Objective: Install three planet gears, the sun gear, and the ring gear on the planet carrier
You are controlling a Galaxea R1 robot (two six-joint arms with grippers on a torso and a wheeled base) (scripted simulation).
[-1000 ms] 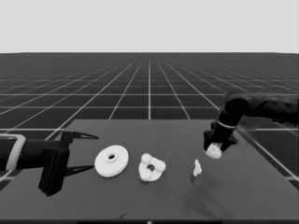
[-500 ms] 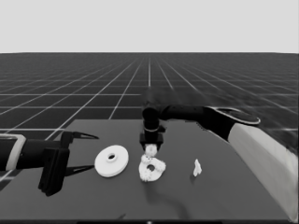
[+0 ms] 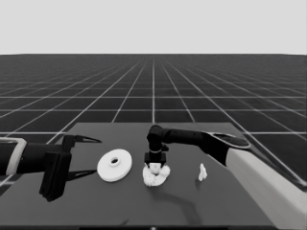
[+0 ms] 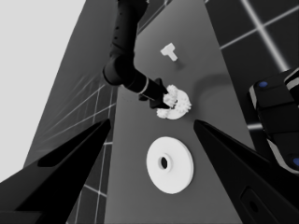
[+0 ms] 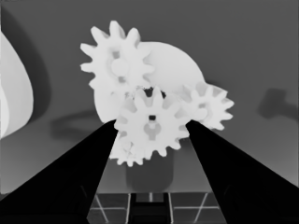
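1. Right gripper (image 3: 156,166): your fingers (image 5: 70,182) are clenched on a small toothed gear (image 5: 150,127), held between the tips directly over the smaller round part (image 5: 175,70). Half a second ago this gripper hung higher above that part; a second ago it was off by the worktop's right edge.

2. Smaller round part: under the fingertips, carrying three more gears (image 5: 117,60), one beyond the held gear and one to either side of it.

3. Larger round part (image 3: 114,165): flat on the worktop (image 3: 96,201), just beside the loaded part, unmoved.

4. Thin white piece (image 3: 202,172): on the opposite side, apart, unmoved.

5. Left gripper (image 3: 79,156): parked at the worktop's left end, fingers spread, nothing between them.
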